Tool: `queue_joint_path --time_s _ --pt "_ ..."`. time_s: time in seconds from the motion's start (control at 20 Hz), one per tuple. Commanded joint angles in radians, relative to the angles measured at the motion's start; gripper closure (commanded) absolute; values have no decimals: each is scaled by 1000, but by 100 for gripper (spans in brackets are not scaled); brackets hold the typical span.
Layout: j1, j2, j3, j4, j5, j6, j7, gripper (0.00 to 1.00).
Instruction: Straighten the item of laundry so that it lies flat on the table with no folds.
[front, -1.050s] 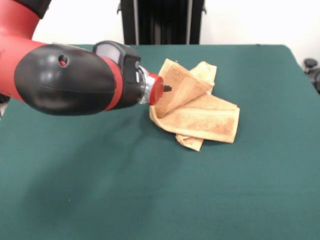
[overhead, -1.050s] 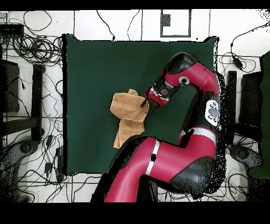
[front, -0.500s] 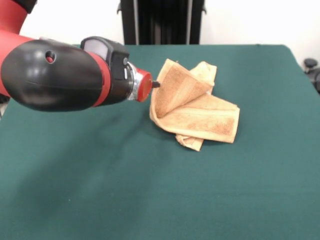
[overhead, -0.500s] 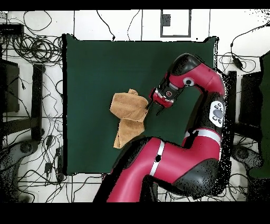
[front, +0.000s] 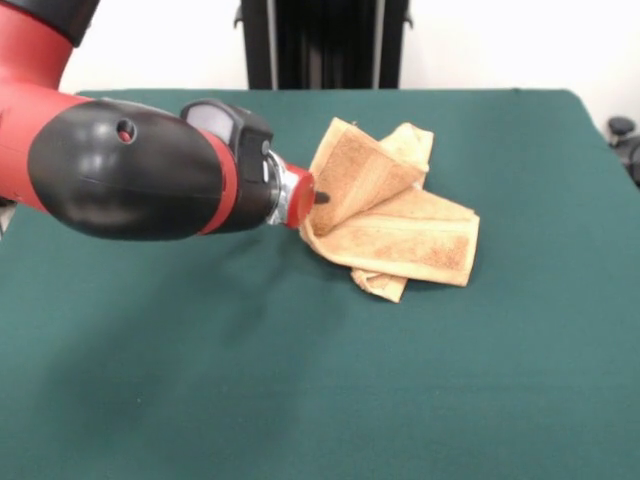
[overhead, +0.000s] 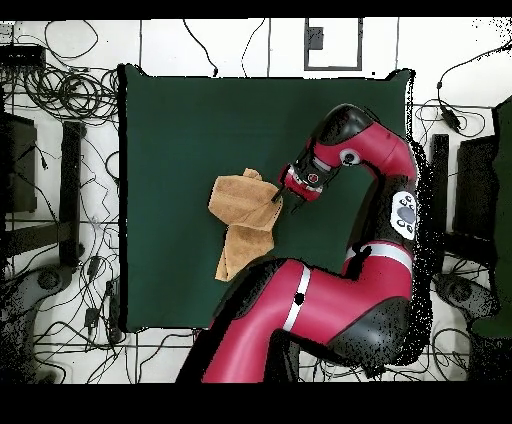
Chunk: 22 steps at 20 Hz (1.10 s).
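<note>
Green cloth covers the bench (front: 150, 380), where the towel (front: 400, 225) lies crumpled near the middle, the claw (front: 320, 198) at its raised edge, grip hidden, likely positioned to catch a fold.

A robotics lab or test room is being shown. A table (overhead: 180, 120) covered in dark green cloth is being ringed by loose black cables (overhead: 60, 90) trailing across a pale floor (overhead: 250, 45), with dark equipment stands (overhead: 70, 180) being kept at both sides. A red and black robot arm (overhead: 330, 300) is being run at the table, before a plain white wall (front: 480, 40) and a black column (front: 322, 42).
</note>
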Motion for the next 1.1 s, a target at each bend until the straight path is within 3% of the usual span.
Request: queue_joint_path --time_s 0.05,0.7,0.75,1.1 --pt "36 68 128 72 14 -122 107 0" --pt "27 51 141 88 18 -110 112 0" --pt "25 53 141 85 18 -108 116 100" --pt "18 62 142 76 23 -114 124 100"
